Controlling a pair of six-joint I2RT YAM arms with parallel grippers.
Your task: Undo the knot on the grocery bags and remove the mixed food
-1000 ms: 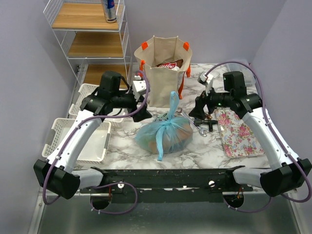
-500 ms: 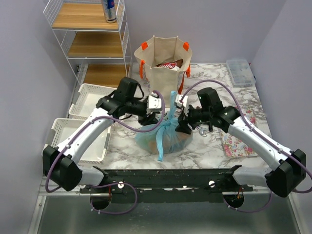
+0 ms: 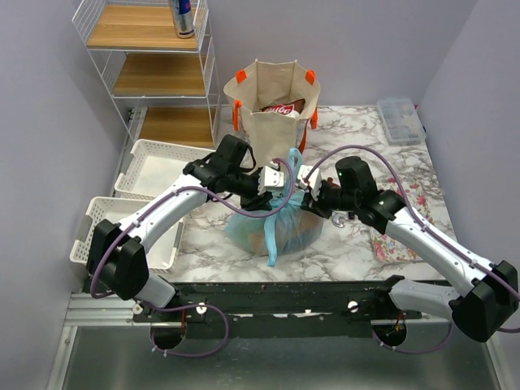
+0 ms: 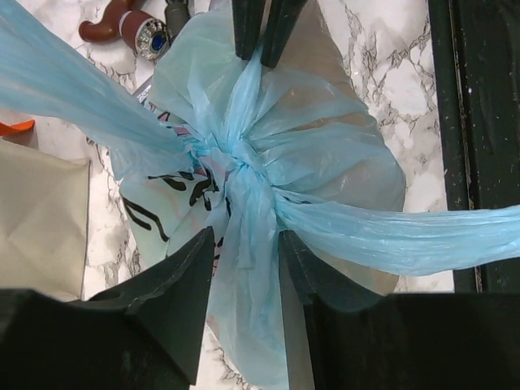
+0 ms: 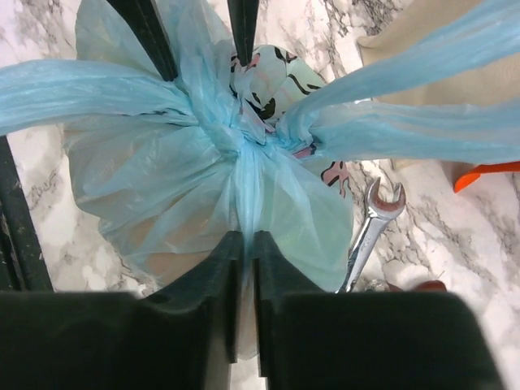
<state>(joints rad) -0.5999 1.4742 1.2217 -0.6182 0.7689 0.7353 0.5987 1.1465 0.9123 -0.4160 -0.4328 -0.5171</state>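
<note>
The light-blue plastic bag (image 3: 280,229) lies tied at the table's middle, its knot (image 4: 236,160) (image 5: 248,148) between both grippers. My left gripper (image 3: 273,195) (image 4: 244,240) is part closed, with a gathered fold of the bag filling the gap. My right gripper (image 3: 303,197) (image 5: 248,240) pinches a thin fold on the knot's other side, its jaws nearly touching. Something tan shows through the plastic. The beige tote (image 3: 272,122) with orange handles stands behind, a red snack packet (image 3: 281,108) in its mouth. A drink can (image 3: 184,16) stands on the shelf.
A wrench (image 5: 374,223) and a red-handled tool (image 4: 122,20) lie just right of the bag. A floral pad (image 3: 388,241) sits under the right arm. White baskets (image 3: 154,166) line the left edge, below a wire shelf (image 3: 146,49). A clear box (image 3: 400,120) is at the back right.
Both arms swung in from the sides to the bag's knot. Both grippers went from wide open to closing on folds of the plastic.
</note>
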